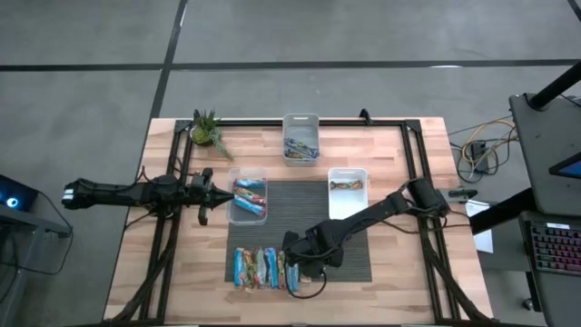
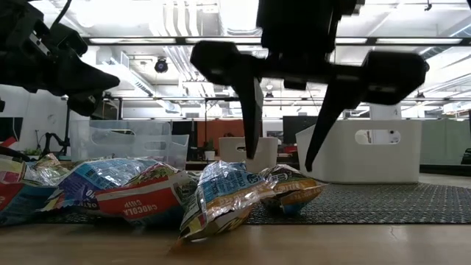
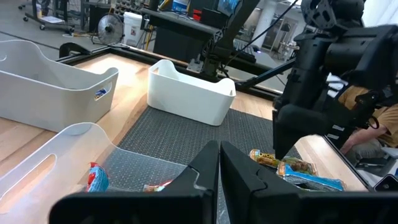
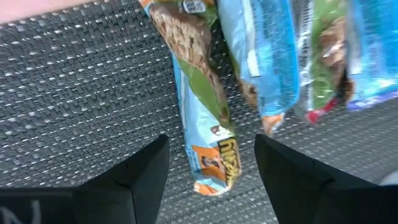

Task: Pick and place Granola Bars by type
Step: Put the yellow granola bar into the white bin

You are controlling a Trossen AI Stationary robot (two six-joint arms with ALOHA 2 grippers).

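Pale wood-grain worktop [image 1: 390, 150], with a dark grey woven mat [image 1: 349, 259] at its middle. Granola bars [image 1: 263, 269] near the front edge: shiny blue wrappers, touches of green, brown and red. White bins [image 1: 348, 191], one clear [image 1: 248, 197]. Black fingers [image 4: 143, 168] straddle a blue-green bar [image 4: 202, 112].

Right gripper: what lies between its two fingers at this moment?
In the right wrist view, the open right gripper straddles one granola bar at the end of the row, lying on the dark mat. The fingers have not closed on it.
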